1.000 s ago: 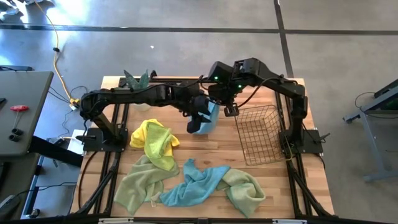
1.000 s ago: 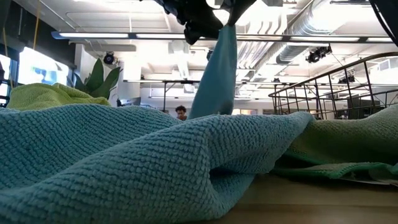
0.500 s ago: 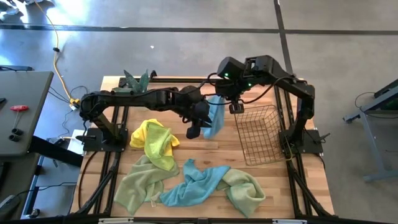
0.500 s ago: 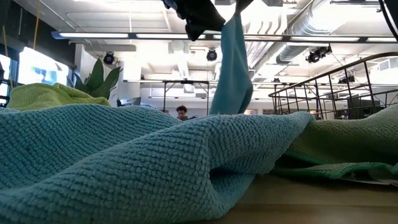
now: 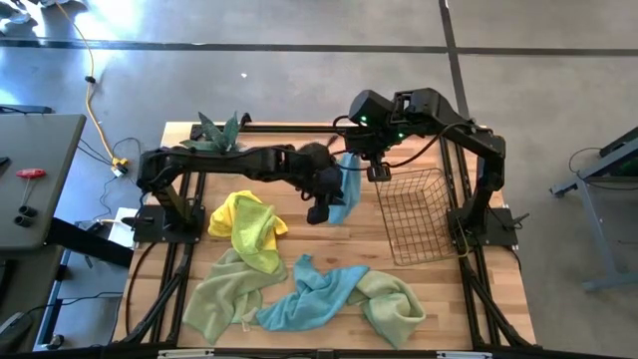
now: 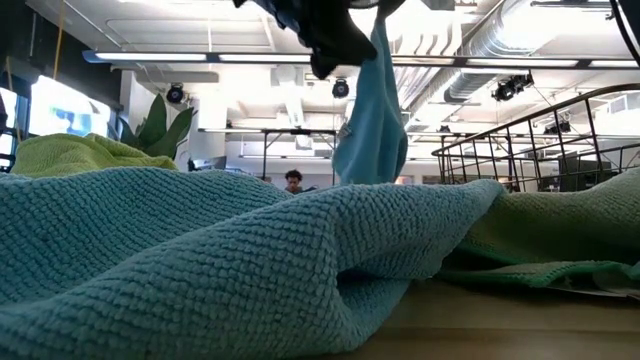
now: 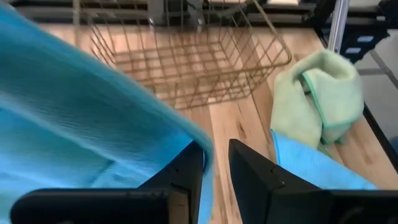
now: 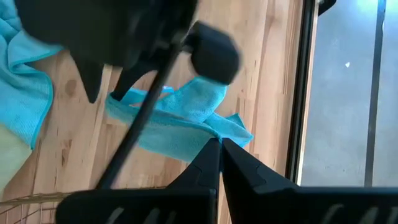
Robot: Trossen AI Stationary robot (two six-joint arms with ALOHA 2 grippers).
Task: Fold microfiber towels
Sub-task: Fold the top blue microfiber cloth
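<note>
Both arms have a light blue towel (image 5: 345,191) hoisted in the air just beside the wire basket (image 5: 419,214), on its plant-ward side. The right gripper (image 5: 351,158) is pinched tight on the towel's top corner. The left gripper (image 5: 321,211) sits lower on the hanging cloth, fingers nearly together with blue fabric at them in its own wrist view; whether it truly has the edge, I cannot tell. I'd confirm that pinch first, then draw the two corners apart until the towel hangs flat, clear of the basket rim. The other towels (image 5: 299,289) lie heaped along the front and left of the table.
</note>
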